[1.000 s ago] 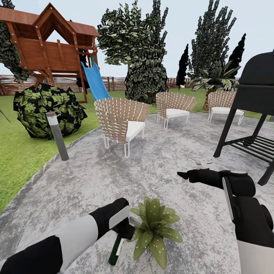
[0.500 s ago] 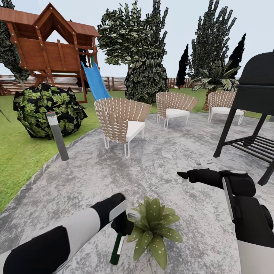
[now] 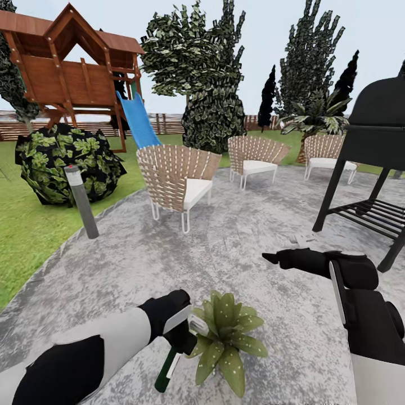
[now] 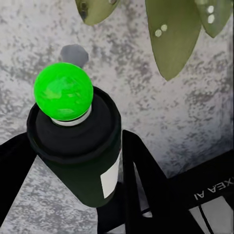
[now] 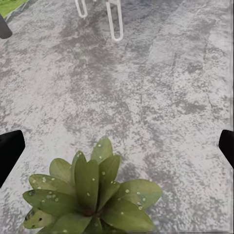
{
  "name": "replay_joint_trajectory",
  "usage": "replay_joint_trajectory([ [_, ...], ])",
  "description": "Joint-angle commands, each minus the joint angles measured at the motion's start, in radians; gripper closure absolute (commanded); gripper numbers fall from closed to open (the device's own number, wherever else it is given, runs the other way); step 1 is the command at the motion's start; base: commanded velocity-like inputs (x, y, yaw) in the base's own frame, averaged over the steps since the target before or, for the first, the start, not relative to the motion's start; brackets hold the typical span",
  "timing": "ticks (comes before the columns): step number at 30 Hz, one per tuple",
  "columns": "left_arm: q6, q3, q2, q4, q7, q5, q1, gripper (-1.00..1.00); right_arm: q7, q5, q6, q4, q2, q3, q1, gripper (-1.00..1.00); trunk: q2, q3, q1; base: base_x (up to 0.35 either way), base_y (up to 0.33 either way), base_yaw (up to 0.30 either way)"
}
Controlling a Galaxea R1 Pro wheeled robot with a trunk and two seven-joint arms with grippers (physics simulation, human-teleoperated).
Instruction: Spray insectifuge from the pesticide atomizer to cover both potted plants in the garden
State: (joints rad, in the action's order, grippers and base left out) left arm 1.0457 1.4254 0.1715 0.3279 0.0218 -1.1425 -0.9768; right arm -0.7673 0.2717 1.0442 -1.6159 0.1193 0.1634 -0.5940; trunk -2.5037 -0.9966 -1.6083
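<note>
- Your left gripper (image 3: 179, 335) is clenched around the spray bottle (image 3: 166, 371), holding it tilted just beside the potted plant (image 3: 225, 336) on the stone paving (image 3: 169, 253).
- Your right gripper (image 3: 271, 259) hangs released above the paving.

Left arm (image 3: 84, 354): white shell sections alternating with black ones, rounded and smooth; black wrist housing carrying a pale grey-white plate at its end. Left gripper (image 4: 78, 195): black flat fingers (image 4: 141, 180), angular; white lettering on a black bar beside them, partly cut off. Right arm (image 3: 365, 326): bulky black casing edged by a thin white strip, white shell lower down. Right gripper (image 3: 270, 259): black, tapering to a pointed tip; black fingertips (image 5: 9, 151) at the right wrist view's edges
</note>
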Motion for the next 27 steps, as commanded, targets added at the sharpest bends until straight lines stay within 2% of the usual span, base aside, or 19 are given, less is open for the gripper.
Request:
replay_joint_trajectory([
  [1, 0.001, 0.015, 0.000, 0.002, -0.009, -0.002, 0.001, 1.00, -0.010, 0.011, 0.003, -0.001, 0.000, 0.001, -0.001, -1.00, 0.000, -0.001, 0.000, 0.000, 0.000, -0.234],
  [5, 0.001, 0.042, 0.000, 0.005, -0.048, 0.001, 0.009, 1.00, -0.010, 0.011, 0.003, -0.001, 0.000, 0.001, -0.001, -1.00, 0.000, -0.001, 0.000, 0.000, 0.000, -0.262],
  [10, 0.001, 0.046, -0.007, -0.002, -0.060, 0.003, 0.009, 1.00, -0.010, 0.011, 0.003, -0.001, 0.000, 0.001, -0.001, -1.00, 0.000, -0.001, 0.000, 0.000, 0.000, -0.225],
  [16, 0.001, 0.026, -0.044, -0.015, -0.071, -0.005, -0.070, 1.00, -0.010, 0.011, 0.003, -0.001, -0.002, 0.001, -0.001, -1.00, 0.000, -0.001, 0.000, 0.000, 0.000, -0.032],
  [17, 0.001, 0.025, -0.048, -0.015, -0.071, -0.005, -0.071, 1.00, -0.010, 0.011, 0.003, -0.001, -0.002, 0.001, -0.001, -1.00, 0.000, -0.001, 0.000, 0.000, 0.000, -0.004],
  [19, 0.001, 0.023, -0.077, -0.016, -0.072, -0.007, -0.071, 1.00, -0.010, 0.011, 0.003, -0.001, -0.004, 0.001, 0.000, -1.00, 0.000, -0.001, 0.000, 0.000, 0.000, -0.002],
  [21, 0.001, 0.022, -0.094, -0.016, -0.072, -0.008, -0.068, 1.00, -0.010, 0.011, 0.003, -0.001, -0.005, 0.001, 0.000, -1.00, 0.000, -0.001, 0.000, 0.000, 0.046, -0.001],
  [27, 0.001, 0.023, -0.116, -0.015, -0.067, -0.007, -0.057, 1.00, -0.010, 0.011, 0.003, -0.001, -0.006, 0.001, 0.000, -1.00, 0.000, -0.001, 0.000, 0.000, 0.237, 0.000],
])
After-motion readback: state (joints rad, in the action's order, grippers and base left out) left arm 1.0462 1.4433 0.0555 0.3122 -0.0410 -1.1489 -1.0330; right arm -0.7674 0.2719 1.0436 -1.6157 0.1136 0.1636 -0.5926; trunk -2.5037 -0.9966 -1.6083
